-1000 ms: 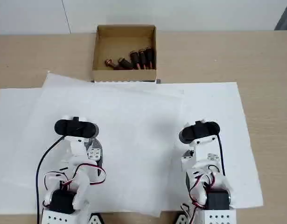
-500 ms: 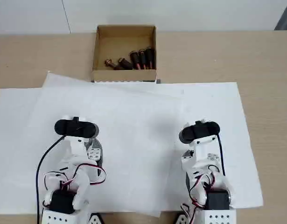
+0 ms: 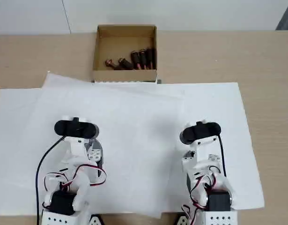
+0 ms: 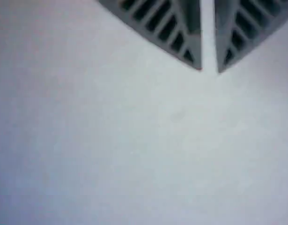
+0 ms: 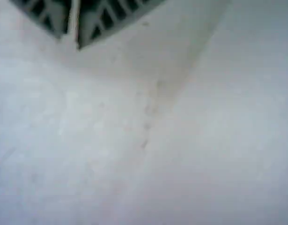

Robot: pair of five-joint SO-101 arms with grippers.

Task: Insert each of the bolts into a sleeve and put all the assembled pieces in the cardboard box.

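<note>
Box (image 3: 126, 75) sat at the table's (image 3: 237, 56) far side w/ 5 pieces (image 3: 134, 60) in a row inside, along its near wall. 2 arms (image 3: 77, 129) were folded at the near edge over white paper (image 3: 139, 117). Left claw (image 4: 208, 69) was narrow, only a slit btwn the jaws, holding nothing. Right claw (image 5: 71, 42) was the same, just above the paper. A white wall (image 3: 181, 14) stood behind.

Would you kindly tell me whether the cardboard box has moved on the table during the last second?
No. The cardboard box stays where it was, its front wall just beyond the far edge of the white paper.
</note>
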